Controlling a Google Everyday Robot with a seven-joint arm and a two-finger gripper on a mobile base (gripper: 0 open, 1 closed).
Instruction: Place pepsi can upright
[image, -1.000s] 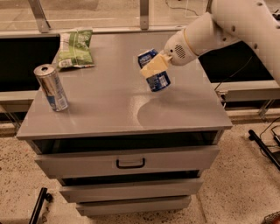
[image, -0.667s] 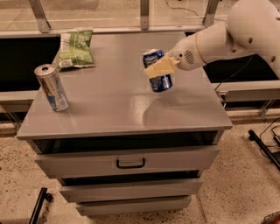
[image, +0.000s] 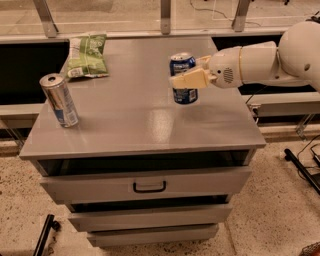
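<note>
The pepsi can (image: 183, 94), short and dark blue with a silver top, stands nearly upright over the grey cabinet top (image: 135, 125), right of the middle. Its base is at or just above the surface; I cannot tell if it touches. My gripper (image: 186, 76) reaches in from the right on the white arm (image: 260, 62) and is shut on the can's middle, with one tan finger (image: 192, 80) across its front.
A taller slim silver can (image: 59, 100) with blue marks stands at the left edge. A green chip bag (image: 87, 55) lies at the back left. The cabinet has drawers (image: 150, 185) below. A ledge and window frames run behind.
The can was tilted in my gripper and now stands nearly upright. The arm has swung so the gripper comes in more level from the right.
</note>
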